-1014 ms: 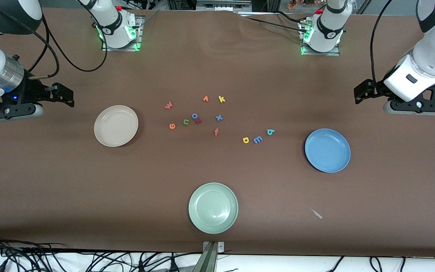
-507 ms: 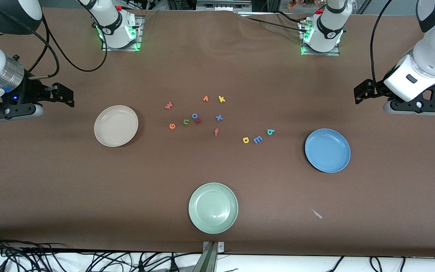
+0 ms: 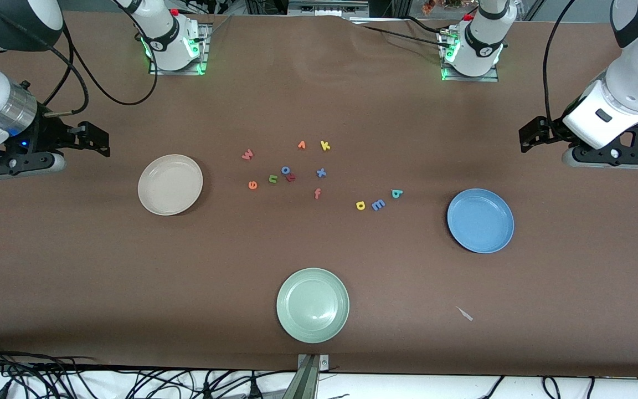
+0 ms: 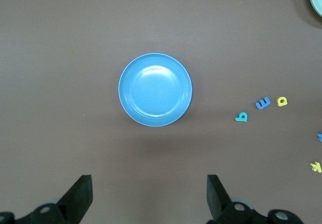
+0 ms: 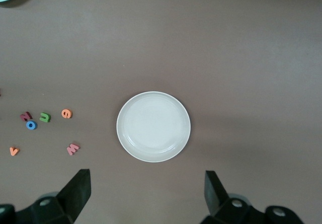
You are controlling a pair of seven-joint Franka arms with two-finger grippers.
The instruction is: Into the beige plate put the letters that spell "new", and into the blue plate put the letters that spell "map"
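Note:
The beige plate (image 3: 170, 184) (image 5: 153, 126) lies bare toward the right arm's end. The pink "w" (image 3: 247, 154) (image 5: 73, 148), orange "e" (image 3: 252, 185) (image 5: 66, 114) and green "n" (image 3: 273, 178) (image 5: 45, 117) lie on the table beside it. The blue plate (image 3: 480, 220) (image 4: 155, 89) lies bare toward the left arm's end, with the yellow "a" (image 3: 360, 205) (image 4: 283, 101), blue "m" (image 3: 378, 204) (image 4: 262, 103) and teal "p" (image 3: 397, 193) (image 4: 241, 117) close by. My right gripper (image 3: 17, 164) (image 5: 147, 189) hovers open and high, off the beige plate's edge. My left gripper (image 3: 610, 158) (image 4: 149, 194) hovers open off the blue plate's edge.
A pale green plate (image 3: 312, 305) lies near the front edge. Other letters are mixed in at mid-table: orange "v" (image 3: 301, 145), yellow "k" (image 3: 325, 146), blue "x" (image 3: 321, 172), pink "f" (image 3: 317, 193), a blue "o" (image 3: 286, 170). A small scrap (image 3: 465, 314) lies on the cloth.
The right arm has not moved. The left arm, plates and letters have not moved.

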